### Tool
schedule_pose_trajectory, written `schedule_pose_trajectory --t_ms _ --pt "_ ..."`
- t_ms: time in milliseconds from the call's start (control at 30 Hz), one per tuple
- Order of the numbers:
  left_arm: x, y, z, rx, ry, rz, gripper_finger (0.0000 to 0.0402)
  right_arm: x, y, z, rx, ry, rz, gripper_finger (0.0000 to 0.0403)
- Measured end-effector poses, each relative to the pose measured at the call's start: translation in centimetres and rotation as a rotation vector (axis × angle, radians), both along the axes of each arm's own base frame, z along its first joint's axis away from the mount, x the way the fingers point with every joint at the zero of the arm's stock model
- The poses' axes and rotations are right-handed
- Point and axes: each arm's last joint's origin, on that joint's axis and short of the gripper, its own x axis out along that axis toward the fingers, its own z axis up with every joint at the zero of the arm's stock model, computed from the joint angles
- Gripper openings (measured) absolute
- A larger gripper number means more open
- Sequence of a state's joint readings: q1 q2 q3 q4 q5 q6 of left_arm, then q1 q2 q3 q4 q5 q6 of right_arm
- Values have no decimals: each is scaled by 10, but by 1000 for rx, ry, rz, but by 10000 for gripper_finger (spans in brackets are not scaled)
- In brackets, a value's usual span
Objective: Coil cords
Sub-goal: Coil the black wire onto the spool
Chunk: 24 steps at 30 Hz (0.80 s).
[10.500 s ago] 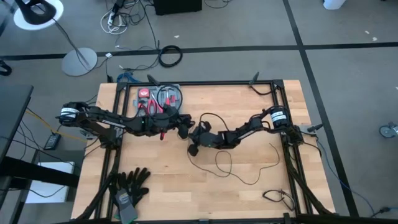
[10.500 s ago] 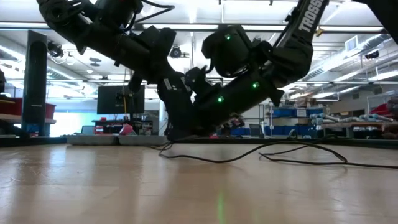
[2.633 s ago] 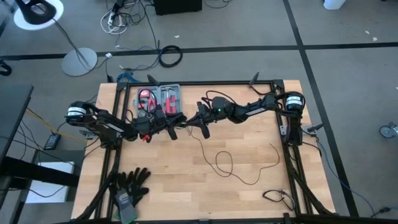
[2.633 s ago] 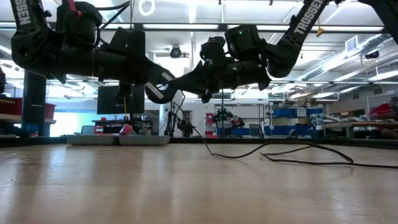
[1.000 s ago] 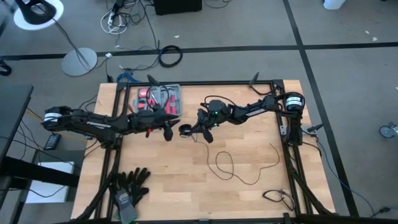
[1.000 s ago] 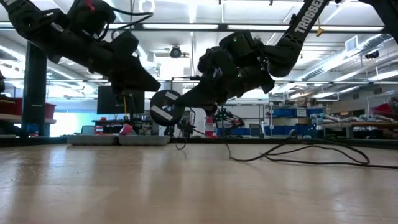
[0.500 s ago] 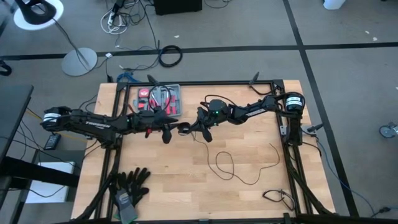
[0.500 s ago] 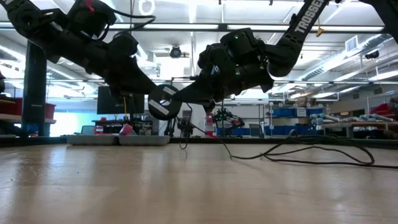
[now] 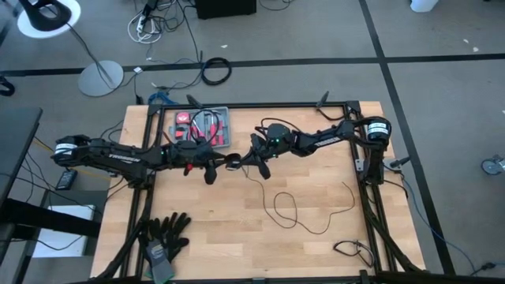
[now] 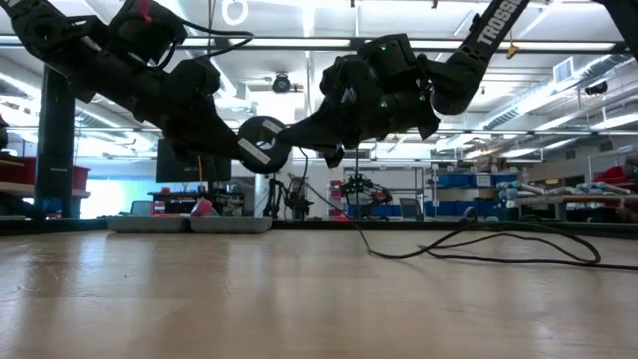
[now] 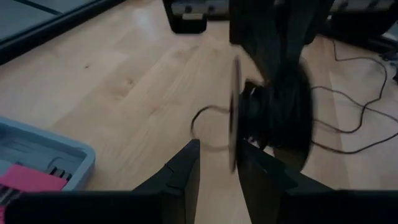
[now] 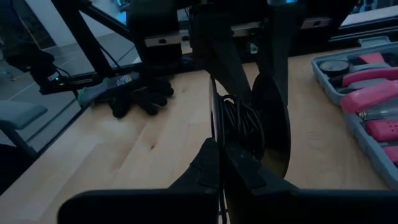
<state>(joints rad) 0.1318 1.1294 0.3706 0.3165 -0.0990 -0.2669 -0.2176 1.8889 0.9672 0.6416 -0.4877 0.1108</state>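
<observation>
Cords (image 9: 288,207): thin black wire, laid in loose loops on the right half of the wooden table (image 9: 237,244), one end run up to a small round spool (image 10: 263,143) held aloft between the two arms, above the table's far middle. Left gripper (image 9: 218,162): fingers partly parted, set against the spool's rim; a firm hold cannot be told. Right gripper (image 9: 246,160): fingers pinched together on the spool's rim. Grey tool tray (image 9: 202,126): far left. Black gloves (image 9: 164,233): near left

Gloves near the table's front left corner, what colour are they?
The gloves are black, shown best in the high view.
</observation>
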Motion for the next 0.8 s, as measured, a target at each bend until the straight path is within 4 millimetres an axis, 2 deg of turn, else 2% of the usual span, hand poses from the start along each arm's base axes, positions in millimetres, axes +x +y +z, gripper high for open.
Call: schedule_pose_trajectory --t_ms 667,800 --pt "6 0 7 -2 -95 -33 107 0 8 2 3 9 23 0" --pt "7 -1 4 -14 -89 -51 93 0 8 1 3 4 26 0"
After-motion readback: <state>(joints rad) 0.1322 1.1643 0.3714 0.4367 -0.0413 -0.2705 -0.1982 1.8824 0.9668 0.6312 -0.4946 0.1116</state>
